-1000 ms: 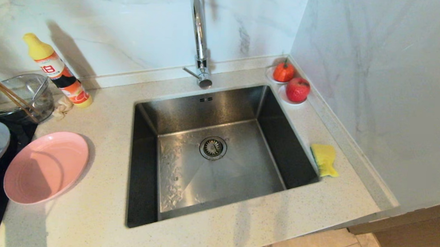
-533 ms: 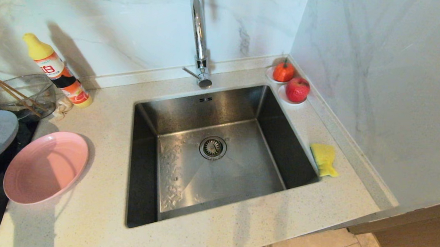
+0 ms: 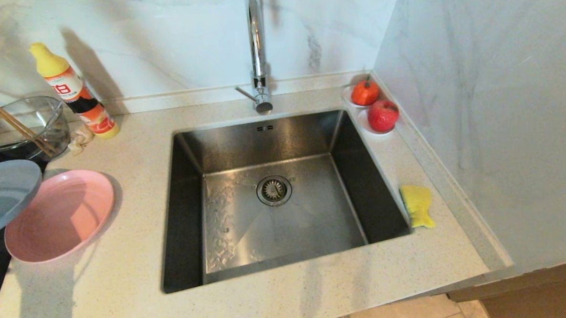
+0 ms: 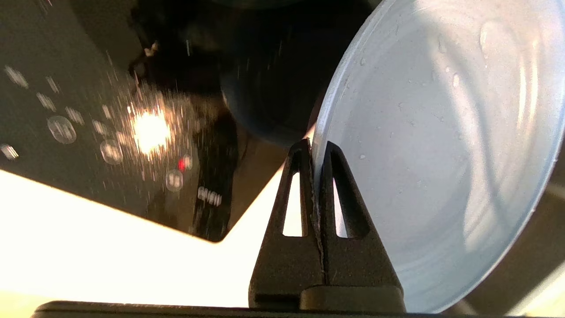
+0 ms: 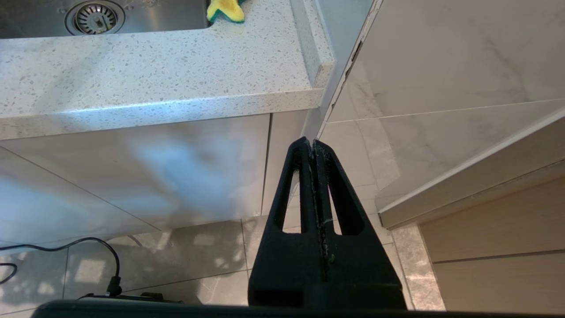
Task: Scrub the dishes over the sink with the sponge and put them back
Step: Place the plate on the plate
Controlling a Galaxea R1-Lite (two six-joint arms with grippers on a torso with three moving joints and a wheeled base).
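Square brushed-steel sink [image 3: 281, 197], holding only its round drain strainer [image 3: 274, 190]; yellow sponge [image 3: 417, 205] on the speckled counter [image 3: 130, 276] just right of the sink; matte pink plate [image 3: 60, 215] flat on the counter left of the sink, its far-left rim overlapped by the tilted light blue plate [image 4: 437, 145]; left gripper [image 4: 317, 148] pinches that plate's rim; right gripper [image 5: 312, 145] pressed together, in front of the counter edge; clear glass bowl [image 3: 24, 124] left of the sink holds chopsticks [image 3: 14, 124].

Light blue plate [image 4: 441, 145], pink plate [image 3: 58, 214], yellow sponge [image 3: 417, 204], speckled cream counter [image 3: 129, 286], grey steel sink [image 3: 280, 226], white marbled wall [image 3: 164, 34].
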